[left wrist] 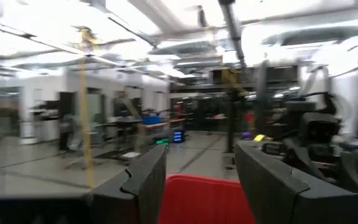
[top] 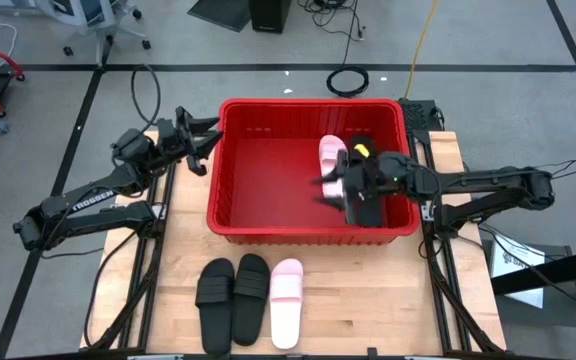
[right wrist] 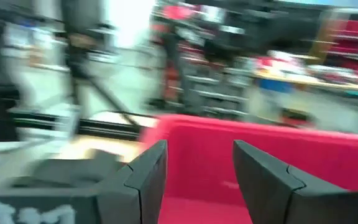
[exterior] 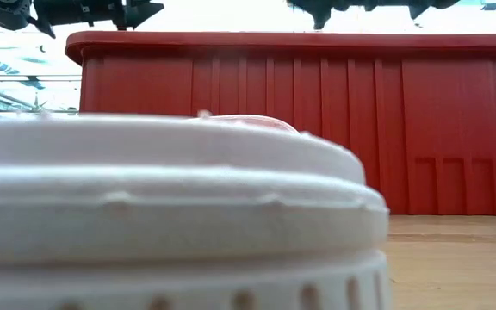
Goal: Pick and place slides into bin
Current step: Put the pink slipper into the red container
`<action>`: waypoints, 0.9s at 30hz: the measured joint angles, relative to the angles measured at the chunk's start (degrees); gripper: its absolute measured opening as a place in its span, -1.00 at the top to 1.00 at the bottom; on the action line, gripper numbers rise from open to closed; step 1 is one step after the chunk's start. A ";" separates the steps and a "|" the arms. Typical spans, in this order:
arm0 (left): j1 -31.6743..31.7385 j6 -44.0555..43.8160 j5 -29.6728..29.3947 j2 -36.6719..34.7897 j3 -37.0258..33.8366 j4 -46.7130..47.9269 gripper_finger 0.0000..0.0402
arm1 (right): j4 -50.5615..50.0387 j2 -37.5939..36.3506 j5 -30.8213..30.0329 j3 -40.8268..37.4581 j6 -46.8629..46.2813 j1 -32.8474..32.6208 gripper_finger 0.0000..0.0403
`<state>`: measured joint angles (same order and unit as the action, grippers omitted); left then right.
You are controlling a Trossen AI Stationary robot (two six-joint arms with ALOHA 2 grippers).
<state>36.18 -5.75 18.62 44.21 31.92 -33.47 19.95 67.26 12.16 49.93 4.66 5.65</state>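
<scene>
In the high view the right pincer [top: 353,190] hangs over the right half of the bin [top: 230,160]. Its fingers stand apart in its wrist view with nothing between them; a pink slide [top: 330,158] and a black slide [top: 368,208] lie on the bin floor beneath it.

3 slides wait on the counter [top: 408,300] in front of the bin: 2 black [top: 216,292] [top: 250,296] and 1 pink [top: 287,300], side by side, long axes running 12 to 6. From the right pincer they lie at about 7 o'clock, across the bin's near wall.

The left pincer [top: 200,145], open and empty, sits at the bin's left rim, with the row at about 5 o'clock from it. Both arms look similarly placed to reach, the right nearer the pink one.
</scene>
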 joint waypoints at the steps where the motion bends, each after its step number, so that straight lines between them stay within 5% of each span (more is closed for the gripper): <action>1: 0.00 -0.74 1.41 -0.01 0.00 -0.33 0.01 | 0.74 0.28 1.85 0.00 -0.90 -0.96 0.15; 6: -0.14 -4.61 7.27 -0.07 0.00 -1.24 0.01 | 3.44 1.63 7.86 0.02 -2.04 -8.19 0.13; 14: -2.65 -6.91 9.66 -0.07 0.00 -2.82 0.01 | 11.87 7.43 6.70 0.04 5.55 -22.24 0.15; 27: -10.41 -10.94 13.46 -0.07 -0.01 -3.78 0.01 | 13.16 18.91 -29.23 0.02 13.40 -38.04 0.13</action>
<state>25.77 -16.69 32.08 44.14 31.91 -37.25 33.12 86.17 -17.06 49.95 18.07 -32.39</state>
